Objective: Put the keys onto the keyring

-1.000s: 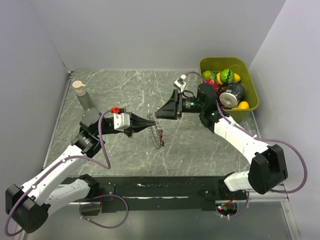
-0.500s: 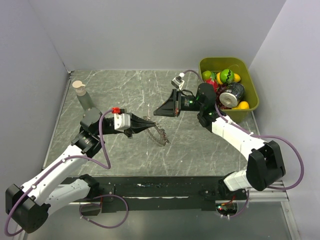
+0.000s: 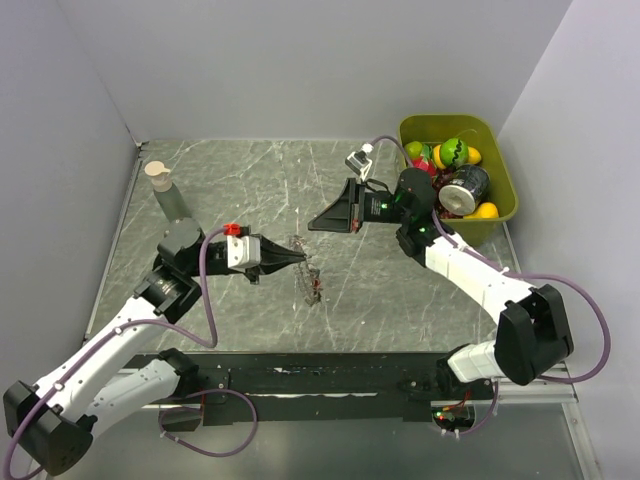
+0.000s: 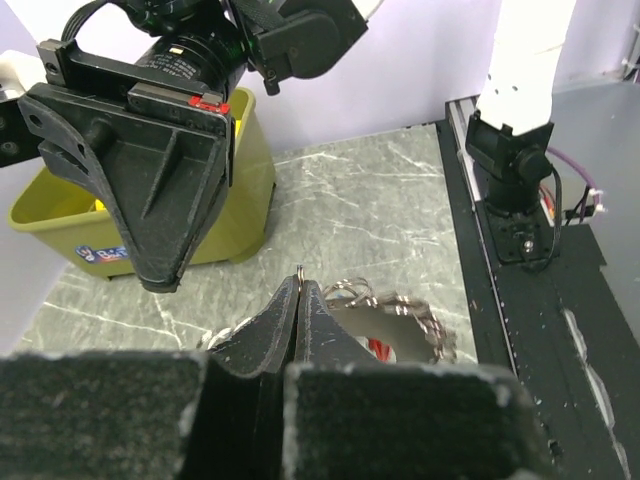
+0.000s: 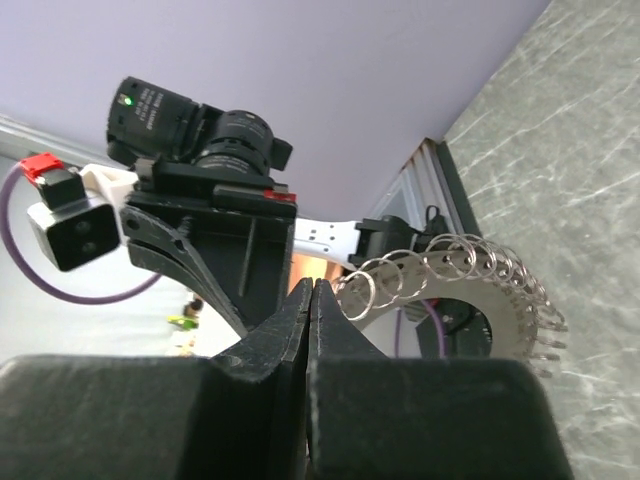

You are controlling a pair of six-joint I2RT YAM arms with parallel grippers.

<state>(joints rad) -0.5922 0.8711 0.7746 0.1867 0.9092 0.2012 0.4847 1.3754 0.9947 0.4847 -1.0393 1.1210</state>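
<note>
Moved since a second ago: the right jaws, then part open close to the ring, are now fully closed and stand a little further off toward 12 o'clock. The left arm (image 3: 120, 335) has dropped toward 6 o'clock, carrying the keyring (image 3: 312, 281) with it.

Item, keyring: a thin metal ring fringed with small silvery loops and a red tag. It sits mid-counter (image 3: 420, 300) and hangs at about 5 o'clock from the left jaws, well clear of the surface.

Item, left jaws: closed, pinching the ring's thin edge at their very tip.

Item, right jaws: closed, with nothing seen between them. In the right wrist view the ring's loops lie just beside the tip, and contact cannot be told.

Item, loose keys: none made out in any view.

Other stock: a green bin (image 3: 505, 212) of toy fruit and a can at 2 o'clock, and a grey bottle (image 3: 170, 203) at 10 o'clock.

Hazards, as judged:
- The tip-only pinch on a thin edge may let the ring swivel or slip out under any sideways push.
- The right jaws may have closed on air, so a threading move would deliver no key.
- A fingertip could snag in the loops and drag the ring from the left grip.
</note>
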